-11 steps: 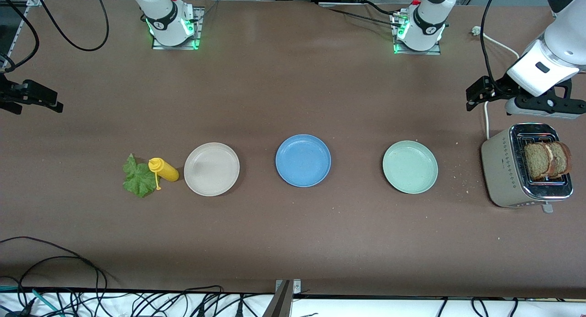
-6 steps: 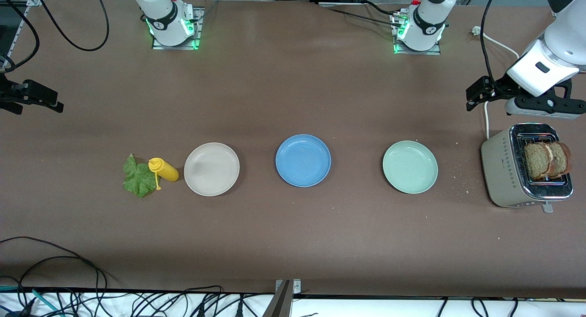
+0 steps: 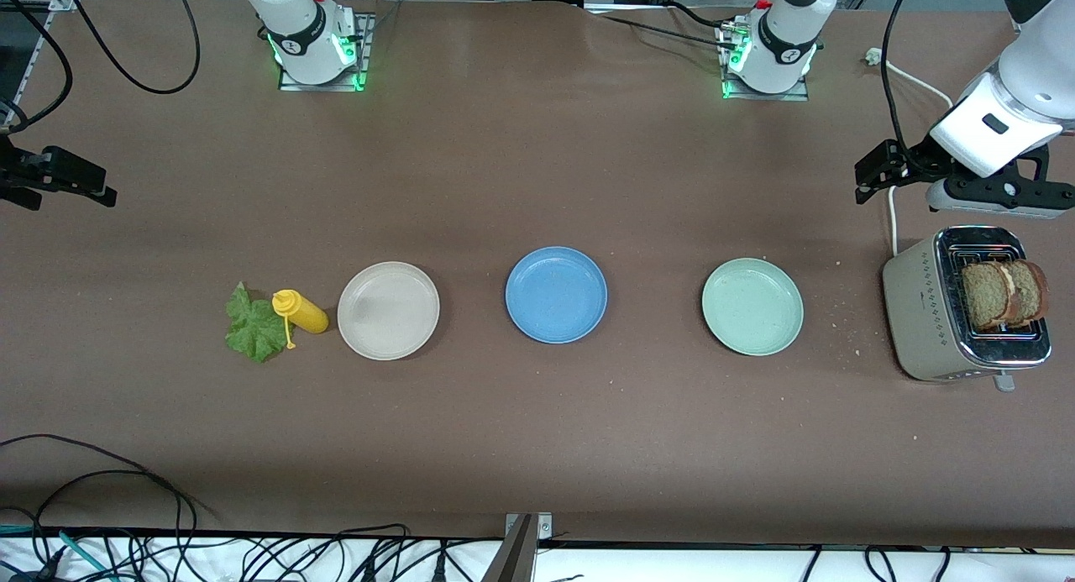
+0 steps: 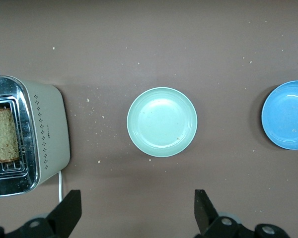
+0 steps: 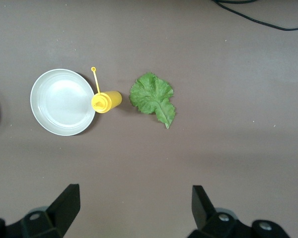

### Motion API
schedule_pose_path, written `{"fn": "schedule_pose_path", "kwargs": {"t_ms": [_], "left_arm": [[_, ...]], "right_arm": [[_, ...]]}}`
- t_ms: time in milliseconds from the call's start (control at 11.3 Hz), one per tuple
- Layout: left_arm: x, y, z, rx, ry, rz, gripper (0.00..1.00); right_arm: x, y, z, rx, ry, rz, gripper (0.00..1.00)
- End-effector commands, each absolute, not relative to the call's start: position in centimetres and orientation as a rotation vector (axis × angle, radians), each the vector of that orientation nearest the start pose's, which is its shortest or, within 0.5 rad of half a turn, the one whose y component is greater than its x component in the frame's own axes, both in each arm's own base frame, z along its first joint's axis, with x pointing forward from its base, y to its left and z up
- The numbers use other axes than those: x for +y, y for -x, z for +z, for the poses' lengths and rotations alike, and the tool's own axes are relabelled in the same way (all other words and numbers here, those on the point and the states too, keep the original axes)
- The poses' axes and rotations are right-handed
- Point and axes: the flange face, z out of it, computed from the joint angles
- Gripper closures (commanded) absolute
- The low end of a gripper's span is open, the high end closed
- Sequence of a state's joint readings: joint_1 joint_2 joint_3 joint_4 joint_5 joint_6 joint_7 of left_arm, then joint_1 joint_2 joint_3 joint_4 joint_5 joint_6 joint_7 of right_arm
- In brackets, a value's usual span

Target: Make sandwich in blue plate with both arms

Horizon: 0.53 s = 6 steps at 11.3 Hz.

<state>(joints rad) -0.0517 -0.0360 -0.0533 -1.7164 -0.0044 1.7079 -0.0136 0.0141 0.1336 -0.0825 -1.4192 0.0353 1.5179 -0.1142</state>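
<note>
The blue plate (image 3: 556,294) (image 4: 288,115) lies bare at the middle of the table. Two brown bread slices (image 3: 1004,294) (image 4: 2,134) stand upright in the toaster's slots at the left arm's end. A green lettuce leaf (image 3: 252,326) (image 5: 151,96) lies flat at the right arm's end, beside a yellow squeeze bottle. My left gripper (image 4: 137,201) (image 3: 995,197) hangs open and holding nothing, above the table top beside the toaster. My right gripper (image 5: 135,196) is open with nothing in it over bare table top, at the edge of the front view.
A beige-white plate (image 3: 388,310) sits between the yellow squeeze bottle (image 3: 300,311) and the blue plate. A pale mint-green plate (image 3: 752,306) lies between the blue plate and the toaster (image 3: 932,313). Crumbs dot the table near the toaster. Cables run along the table's edges.
</note>
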Motion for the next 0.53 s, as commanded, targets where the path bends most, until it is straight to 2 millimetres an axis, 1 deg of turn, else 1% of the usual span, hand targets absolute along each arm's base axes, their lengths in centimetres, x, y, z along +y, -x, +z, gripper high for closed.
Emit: {"fn": "schedule_pose_path", "kwargs": {"t_ms": [0,441], "left_arm": [[-5.63,-54.49,59.42,0.156,3.121,-0.049,0.00],[-5.71,-54.44,59.50,0.151,3.121,-0.052,0.00]], "right_arm": [[-2.79,-58.58,62.23,-0.081,3.093,0.043,0.00],[-2.55,-58.59,62.22,-0.090,3.094,0.043,0.00]]}}
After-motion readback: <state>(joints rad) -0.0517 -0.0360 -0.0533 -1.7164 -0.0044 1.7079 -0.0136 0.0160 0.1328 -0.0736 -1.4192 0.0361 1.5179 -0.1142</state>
